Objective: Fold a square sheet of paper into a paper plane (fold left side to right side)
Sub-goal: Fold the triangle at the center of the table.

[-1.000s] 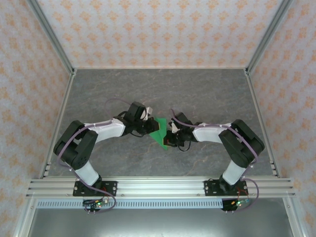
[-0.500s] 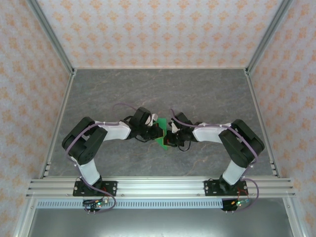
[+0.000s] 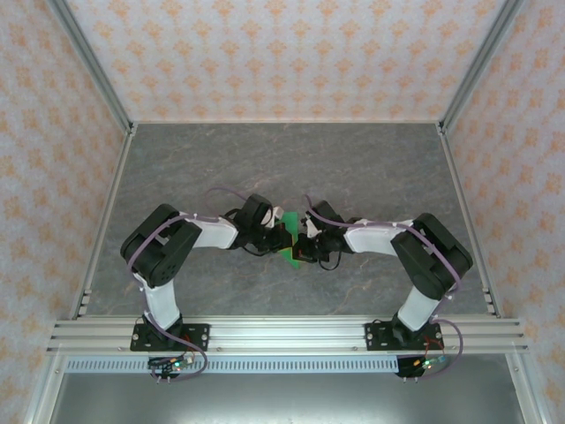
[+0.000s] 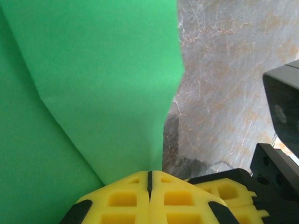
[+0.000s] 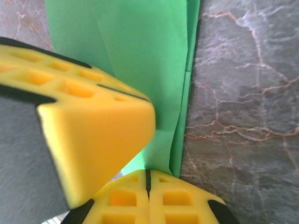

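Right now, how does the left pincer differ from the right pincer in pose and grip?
The left pincer reaches the folded green paper from the left; the right pincer from the right. The left pincer sits slightly farther back on the table than the right pincer. Both are shut on the paper, yellow pads together.

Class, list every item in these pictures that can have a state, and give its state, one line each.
square sheet of paper, creased, partly folded, a flap doubled over, between both pincers.
left pincer, shut on the sheet's flap.
right pincer, shut, tips at the sheet's edge; grip unclear.
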